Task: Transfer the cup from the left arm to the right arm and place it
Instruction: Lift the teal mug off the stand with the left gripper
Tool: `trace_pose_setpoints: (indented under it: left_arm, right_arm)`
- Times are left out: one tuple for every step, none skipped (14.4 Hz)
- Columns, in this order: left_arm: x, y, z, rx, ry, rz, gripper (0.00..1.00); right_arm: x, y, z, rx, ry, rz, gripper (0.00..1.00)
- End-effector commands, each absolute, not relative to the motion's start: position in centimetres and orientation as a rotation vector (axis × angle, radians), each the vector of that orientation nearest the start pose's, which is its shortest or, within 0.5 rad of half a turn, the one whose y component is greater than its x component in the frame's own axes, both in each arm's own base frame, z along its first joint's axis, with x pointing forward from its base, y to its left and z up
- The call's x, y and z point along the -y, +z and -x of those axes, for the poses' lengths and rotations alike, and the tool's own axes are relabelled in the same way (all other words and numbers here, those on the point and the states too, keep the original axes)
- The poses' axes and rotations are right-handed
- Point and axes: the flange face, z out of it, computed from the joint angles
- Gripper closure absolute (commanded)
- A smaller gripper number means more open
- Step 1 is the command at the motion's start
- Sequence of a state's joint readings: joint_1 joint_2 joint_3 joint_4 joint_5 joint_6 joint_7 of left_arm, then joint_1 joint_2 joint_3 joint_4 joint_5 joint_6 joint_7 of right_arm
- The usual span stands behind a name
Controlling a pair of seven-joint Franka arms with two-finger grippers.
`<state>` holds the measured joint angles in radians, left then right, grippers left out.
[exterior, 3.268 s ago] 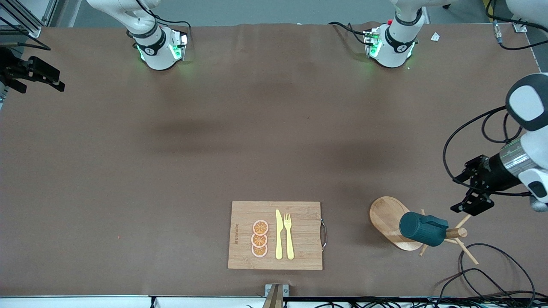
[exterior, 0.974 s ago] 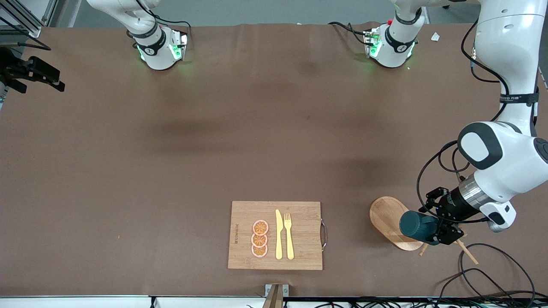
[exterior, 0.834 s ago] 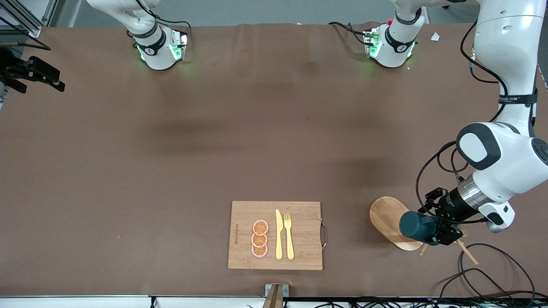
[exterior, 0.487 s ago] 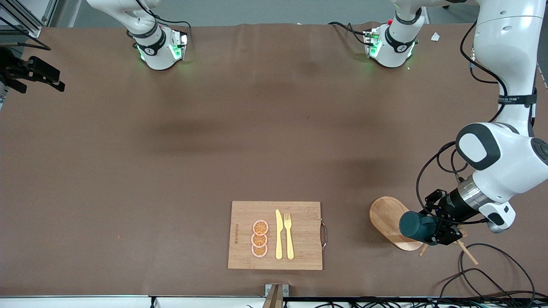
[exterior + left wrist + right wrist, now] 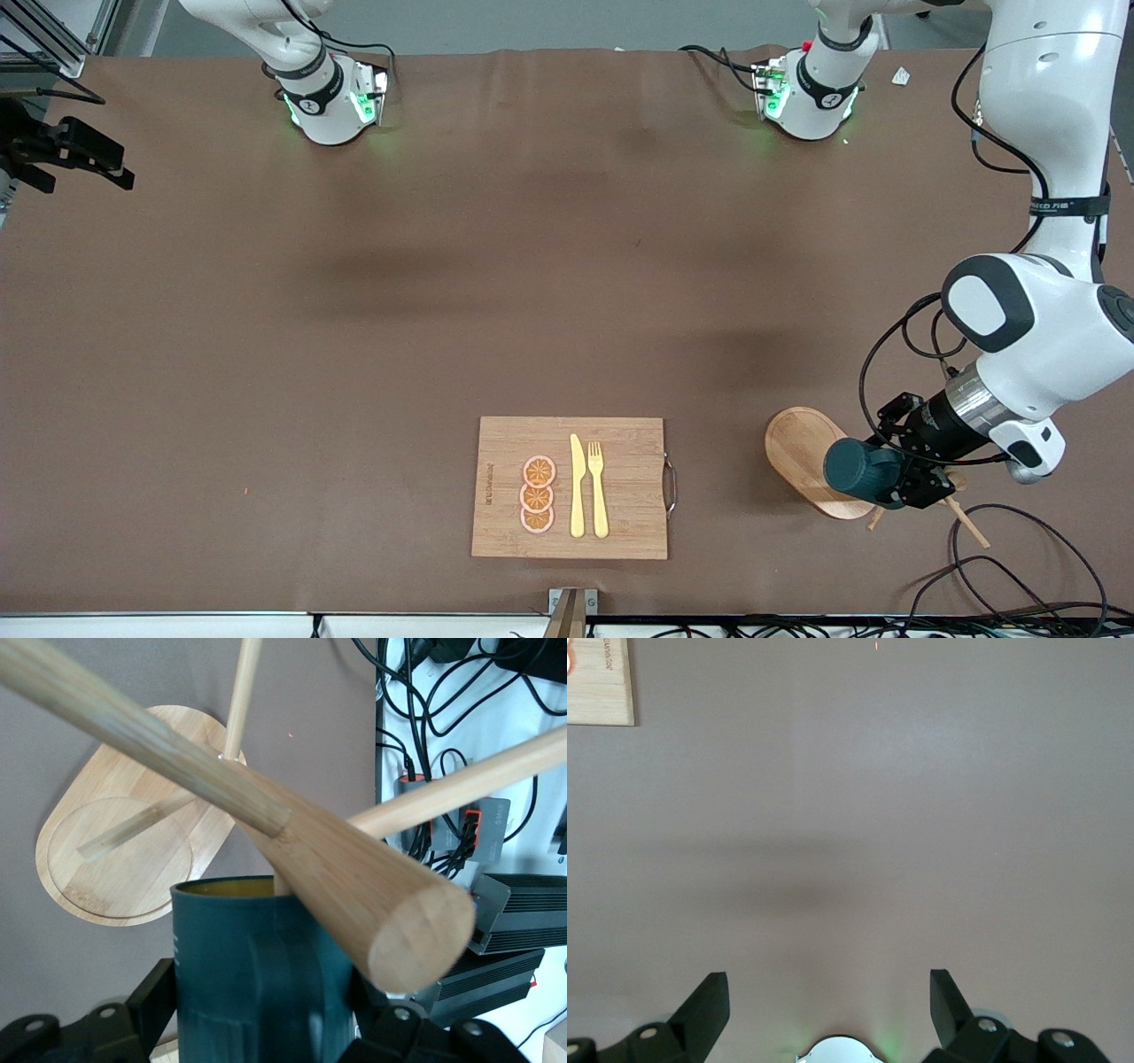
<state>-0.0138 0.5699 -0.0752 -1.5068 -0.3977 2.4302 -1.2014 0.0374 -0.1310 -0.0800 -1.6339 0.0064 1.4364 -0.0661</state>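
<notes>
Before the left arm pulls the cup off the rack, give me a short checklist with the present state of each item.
1. Left gripper at the cup: ok; its jaws sit on either side of the cup body in the left wrist view.
2. Grip firm: cannot tell; contact pressure is not visible.
3. Cup free of the peg rack: not ok; a peg still runs into the cup's mouth.
4. Right gripper ready for handover: not ok; it waits open over bare table at the right arm's end.
5. Cutting board out of the way: ok; it lies apart from the rack.
</notes>
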Motion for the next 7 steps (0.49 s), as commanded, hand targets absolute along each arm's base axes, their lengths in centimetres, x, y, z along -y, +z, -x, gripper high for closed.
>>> trace_pose_setpoints:
  left_arm:
    - [5.9, 37.8, -73.6, 2.344, -0.140, 2.787, 0.26]
    - [5.9, 37.8, -73.6, 2.344, -0.140, 2.787, 0.29]
    - [6.1, 37.8, -73.6, 2.342, -0.140, 2.788, 0.29]
    - [6.2, 38.0, -73.6, 2.339, -0.142, 2.790, 0.29]
    - [6.5, 38.3, -73.5, 2.335, -0.141, 2.800, 0.29]
    - [6.5, 39.1, -73.4, 2.334, -0.155, 2.807, 0.29]
    - [6.6, 39.5, -73.4, 2.331, -0.154, 2.813, 0.29]
  right_arm:
    - [2.1, 65.4, -49.1, 0.035, 0.097, 3.115, 0.00]
    - [2.1, 65.4, -49.1, 0.032, 0.097, 3.115, 0.00]
    - [2.1, 65.4, -49.1, 0.035, 0.097, 3.115, 0.00]
    - [2.1, 65.4, -49.1, 0.035, 0.097, 3.115, 0.00]
    - [2.1, 65.4, -49.1, 0.032, 0.097, 3.115, 0.00]
    - [2.1, 65.4, -49.1, 0.035, 0.097, 3.115, 0.00]
    - [2.1, 65.4, -49.1, 0.035, 0.097, 3.115, 0.00]
